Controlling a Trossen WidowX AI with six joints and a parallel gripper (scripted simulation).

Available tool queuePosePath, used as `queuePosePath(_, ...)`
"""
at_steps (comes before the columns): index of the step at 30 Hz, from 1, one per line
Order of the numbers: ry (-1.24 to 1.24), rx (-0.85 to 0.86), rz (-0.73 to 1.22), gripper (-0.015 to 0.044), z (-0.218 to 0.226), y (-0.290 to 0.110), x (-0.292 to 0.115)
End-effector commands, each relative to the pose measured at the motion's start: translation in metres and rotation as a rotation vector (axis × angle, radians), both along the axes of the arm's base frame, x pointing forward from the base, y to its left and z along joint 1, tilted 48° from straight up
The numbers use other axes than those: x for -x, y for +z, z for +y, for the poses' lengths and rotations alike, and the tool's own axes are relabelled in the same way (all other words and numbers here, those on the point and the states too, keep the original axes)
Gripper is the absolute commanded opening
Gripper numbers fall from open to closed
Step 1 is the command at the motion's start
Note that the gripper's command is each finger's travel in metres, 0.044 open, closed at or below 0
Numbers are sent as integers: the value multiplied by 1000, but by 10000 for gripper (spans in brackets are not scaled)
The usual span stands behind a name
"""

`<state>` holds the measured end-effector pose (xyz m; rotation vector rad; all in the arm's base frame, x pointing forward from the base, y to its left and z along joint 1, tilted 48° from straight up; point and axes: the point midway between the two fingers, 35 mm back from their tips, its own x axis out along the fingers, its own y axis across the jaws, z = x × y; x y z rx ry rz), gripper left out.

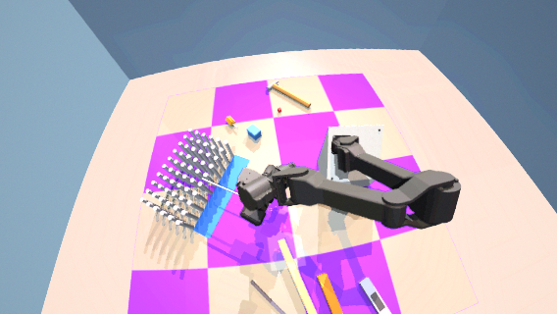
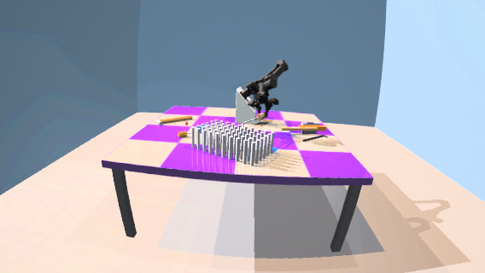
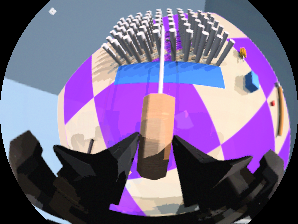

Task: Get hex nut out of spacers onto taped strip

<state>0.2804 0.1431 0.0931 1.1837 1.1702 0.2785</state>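
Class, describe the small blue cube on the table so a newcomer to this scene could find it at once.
Start at the field of standing metal spacers and the blue taped strip along its front. Past the strip's far end, toward the hammer, sits the blue cube. It is the only blocky blue thing; its neighbour is a small orange piece.
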Motion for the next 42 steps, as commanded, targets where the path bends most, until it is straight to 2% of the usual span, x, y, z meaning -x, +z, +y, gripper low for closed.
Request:
queuePosePath(1,-9,2,4,0,16,-16,1)
queuePosePath(16,-22,-38,-5,0,67,-52,21)
queuePosePath(42,-21,-38,-7,0,64,-56,10)
